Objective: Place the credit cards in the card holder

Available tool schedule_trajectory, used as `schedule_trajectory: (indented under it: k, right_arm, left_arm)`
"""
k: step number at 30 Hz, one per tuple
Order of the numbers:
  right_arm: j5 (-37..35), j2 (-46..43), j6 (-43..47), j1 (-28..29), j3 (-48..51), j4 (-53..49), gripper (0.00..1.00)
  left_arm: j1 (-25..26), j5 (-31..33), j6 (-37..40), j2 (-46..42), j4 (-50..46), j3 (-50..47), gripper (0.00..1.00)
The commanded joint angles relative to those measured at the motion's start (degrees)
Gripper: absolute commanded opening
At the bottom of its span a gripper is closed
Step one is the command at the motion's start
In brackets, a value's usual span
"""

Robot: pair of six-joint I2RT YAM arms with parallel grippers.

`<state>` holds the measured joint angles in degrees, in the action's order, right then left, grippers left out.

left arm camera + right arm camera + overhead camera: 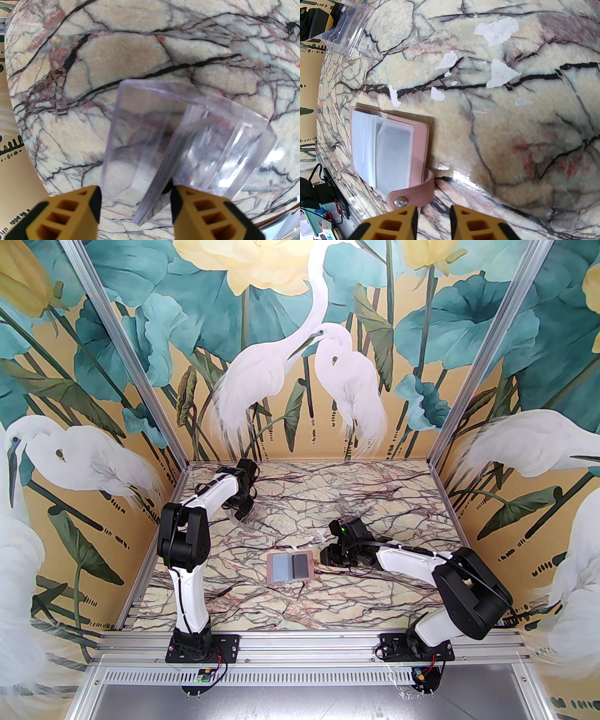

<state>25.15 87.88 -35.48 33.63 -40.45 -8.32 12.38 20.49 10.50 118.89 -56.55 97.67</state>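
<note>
The right gripper [433, 209] has its yellow jaws a narrow slot apart with nothing in them, low over the table [534, 140] and just beside the snap tab [410, 194] of the card holder [419, 145]. The card holder lies open and flat near the middle of the table: a dusty-pink cover, pale frosted sleeves inside, and the tab curling up with a silver stud. From above, its half nearer the right gripper looks darker grey; whether a card sits there cannot be told. The left gripper [136, 189] has its jaws well spread, with the near end of an open clear box [220, 145] between them. One fingertip meets a box wall and the other sits just beside a stack of cards [161, 161] seen edge-on inside; whether they press on it cannot be told. From the right wrist, a black card with pale lettering shows through the box at the far left of the table. The left arm reaches far forward, its wrist bent down. The right arm folds at the elbow and stretches inward, low. There are two arms, one card holder and one box; the cards in the stack are too thin to count. White scuffs [498, 30] mark the table.
</note>
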Motion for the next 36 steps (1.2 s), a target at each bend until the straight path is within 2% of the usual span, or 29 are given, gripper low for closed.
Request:
schedule_trajectory:
  k: [1, 14, 36]
  right_arm:
    - [0.34, 0.72, 0.23, -0.3, -1.13, 0.36, 0.32]
    - [0.33, 0.8, 0.23, -0.31, -1.23, 0.25, 0.32]
    - [0.43, 0.98, 0.24, -0.32, -1.35, 0.19, 0.32]
  left_arm:
    - [-0.21, 2.44, -0.13, -1.61, 0.23, 1.08, 0.54]
    - [-0.25, 2.89, -0.14, -2.34, -0.13, 1.39, 0.47]
    - [-0.36, 3.24, -0.13, -2.57, -0.61, 1.91, 0.26]
